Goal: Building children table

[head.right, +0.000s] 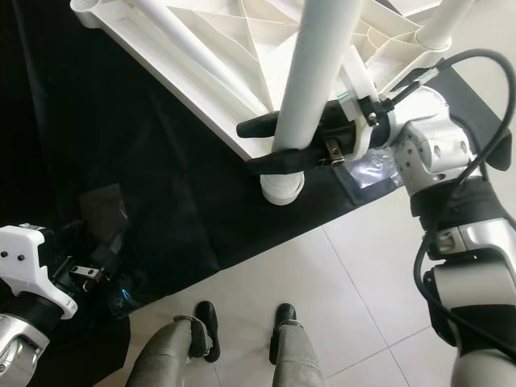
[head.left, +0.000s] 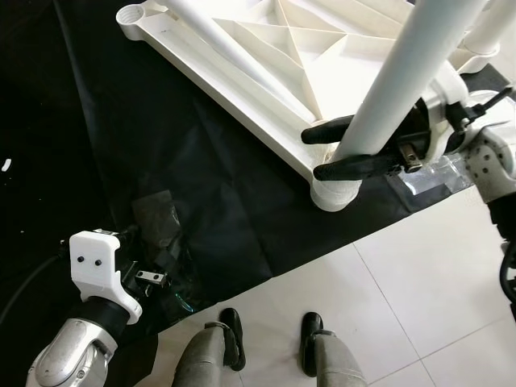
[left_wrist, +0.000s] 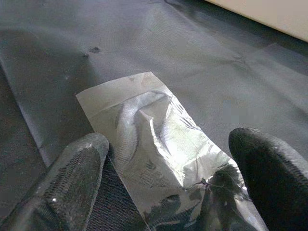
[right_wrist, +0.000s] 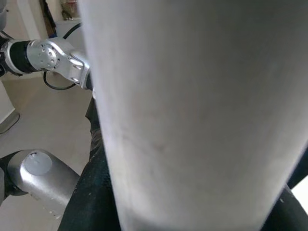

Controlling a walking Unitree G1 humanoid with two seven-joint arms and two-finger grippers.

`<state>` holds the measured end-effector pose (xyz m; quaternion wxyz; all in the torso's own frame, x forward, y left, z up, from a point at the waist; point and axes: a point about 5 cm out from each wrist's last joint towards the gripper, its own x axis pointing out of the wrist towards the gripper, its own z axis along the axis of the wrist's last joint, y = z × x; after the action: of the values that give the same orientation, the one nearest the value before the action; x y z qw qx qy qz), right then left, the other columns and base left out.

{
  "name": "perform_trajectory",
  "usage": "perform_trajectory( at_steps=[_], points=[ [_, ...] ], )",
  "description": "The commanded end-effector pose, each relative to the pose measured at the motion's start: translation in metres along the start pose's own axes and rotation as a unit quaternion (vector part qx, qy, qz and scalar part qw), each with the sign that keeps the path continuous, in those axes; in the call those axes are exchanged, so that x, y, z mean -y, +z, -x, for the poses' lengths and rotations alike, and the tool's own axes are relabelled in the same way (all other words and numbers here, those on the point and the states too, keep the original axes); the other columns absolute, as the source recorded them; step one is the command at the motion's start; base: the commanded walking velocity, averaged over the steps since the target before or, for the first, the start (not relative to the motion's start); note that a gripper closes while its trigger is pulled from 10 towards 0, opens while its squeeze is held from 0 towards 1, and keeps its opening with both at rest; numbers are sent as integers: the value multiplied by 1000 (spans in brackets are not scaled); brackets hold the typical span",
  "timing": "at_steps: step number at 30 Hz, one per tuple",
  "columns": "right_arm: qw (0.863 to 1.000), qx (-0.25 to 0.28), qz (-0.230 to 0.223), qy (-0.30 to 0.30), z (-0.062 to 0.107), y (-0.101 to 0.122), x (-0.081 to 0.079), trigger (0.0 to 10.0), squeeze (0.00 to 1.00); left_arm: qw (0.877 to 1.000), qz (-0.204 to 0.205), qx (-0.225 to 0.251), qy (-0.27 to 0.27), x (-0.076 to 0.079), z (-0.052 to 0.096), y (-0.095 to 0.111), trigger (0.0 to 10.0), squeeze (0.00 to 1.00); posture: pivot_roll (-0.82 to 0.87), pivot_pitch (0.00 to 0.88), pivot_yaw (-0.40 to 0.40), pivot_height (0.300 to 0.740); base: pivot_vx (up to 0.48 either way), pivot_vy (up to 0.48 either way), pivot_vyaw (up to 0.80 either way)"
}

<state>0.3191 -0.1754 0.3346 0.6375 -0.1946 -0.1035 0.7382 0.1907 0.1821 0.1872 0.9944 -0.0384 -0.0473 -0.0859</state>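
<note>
The white plastic table top (head.left: 266,48) lies upside down on a black sheet (head.left: 226,185). A white table leg (head.left: 403,72) stands tilted in the near corner socket (head.left: 334,193). My right gripper (head.left: 316,153) is shut on this leg just above the socket, one black finger on each side; the leg (right_wrist: 192,115) sits close before the right wrist camera. Low at the left, my left gripper (left_wrist: 168,163) hovers open over a crumpled clear plastic bag (left_wrist: 154,139) on the sheet, with its fingers (left_wrist: 72,183) spread on either side of the bag.
A second white leg (head.left: 234,48) lies across the ribbed underside, and another stands at the far right corner (head.left: 492,24). A clear bag (head.left: 435,173) lies under my right wrist. My feet (head.left: 270,334) stand on the pale tiled floor (head.left: 419,290) at the sheet's edge.
</note>
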Motion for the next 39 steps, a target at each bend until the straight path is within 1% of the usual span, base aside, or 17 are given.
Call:
perform_trajectory(
  at_steps=[1,8,19,20,26,29,30,36,39],
  points=[
    [997,-41,-61,7,2,-28,-8,10000,0,1000,-14,-13,3,-3,4,-1,10000,0,56,480,86,740,0,0,0],
    [997,-43,-59,3,4,-27,-7,10000,0,1000,-14,-13,3,-4,4,-1,10000,0,56,480,87,740,0,0,0],
    [998,-49,-44,4,-1,-29,-3,10000,0,1000,-16,-12,3,-3,4,0,10000,0,58,481,86,740,0,0,0],
    [997,-61,-40,18,-5,-32,-6,10000,0,1000,-16,-12,2,-3,4,0,10000,0,59,481,88,740,0,0,0],
    [995,-85,-34,45,-11,-37,-12,10000,0,1000,-17,-12,2,-3,4,0,10000,0,59,482,91,740,0,0,0],
    [995,-84,-36,49,-12,-38,-13,10000,0,1000,-17,-13,2,-3,3,0,10000,0,62,482,90,740,0,0,0],
    [995,-75,-43,49,-14,-39,-13,10000,0,1000,-17,-13,2,-3,3,0,10000,0,63,482,91,740,0,0,0],
    [995,-65,-55,44,-13,-40,-12,10000,0,1000,-18,-13,2,-4,4,0,10000,0,63,482,91,740,0,0,0],
    [996,-59,-61,42,-12,-42,-14,10000,0,1000,-18,-13,2,-4,4,0,10000,0,63,482,92,740,0,0,0]
  ],
)
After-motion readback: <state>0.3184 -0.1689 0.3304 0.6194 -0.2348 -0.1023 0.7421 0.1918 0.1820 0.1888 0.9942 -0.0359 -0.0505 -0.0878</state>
